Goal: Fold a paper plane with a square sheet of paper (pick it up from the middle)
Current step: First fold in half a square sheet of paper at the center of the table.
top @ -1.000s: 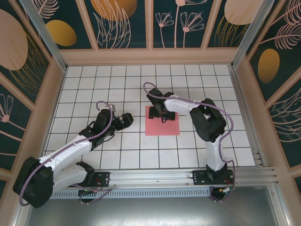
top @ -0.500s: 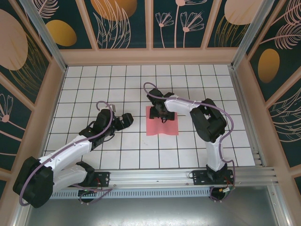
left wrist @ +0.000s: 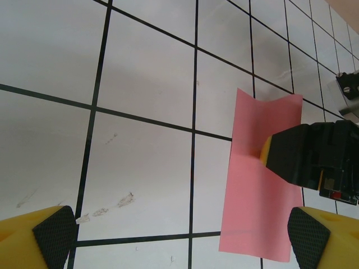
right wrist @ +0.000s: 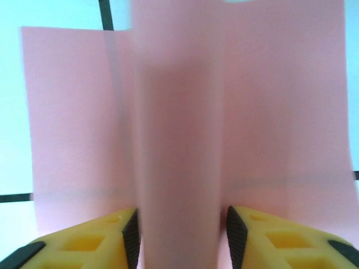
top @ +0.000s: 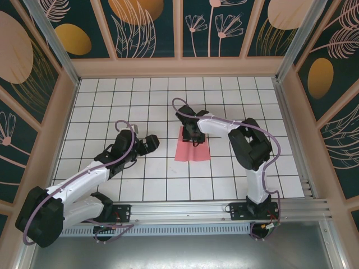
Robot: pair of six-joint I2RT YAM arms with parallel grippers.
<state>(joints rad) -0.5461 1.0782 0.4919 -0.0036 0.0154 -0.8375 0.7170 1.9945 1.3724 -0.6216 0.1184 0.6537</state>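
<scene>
The square sheet of paper (top: 192, 151) is salmon pink and lies on the white grid table just right of centre. My right gripper (top: 192, 136) points down onto its middle. In the right wrist view the sheet (right wrist: 179, 112) bulges up in a tall ridge between the two black pads (right wrist: 131, 235), which press it from both sides; the right gripper (right wrist: 182, 238) is closing on it. My left gripper (top: 152, 142) hovers open to the left of the sheet. Seen from the left wrist, that gripper (left wrist: 180, 238) holds nothing, and the sheet (left wrist: 258, 207) lies ahead under the right gripper's finger (left wrist: 303, 159). The paper plane is not folded yet.
White tiles with black grid lines (top: 140, 101) stretch all round the sheet. Dark walls (top: 179, 67) with beige frames fence the table at the back and sides. A metal rail (top: 185, 210) with both arm bases runs along the near edge.
The right gripper's jaws are closing inward on the sheet. They pushed its middle up into a ridge, so the sheet looks narrower from above. The left arm has not moved.
</scene>
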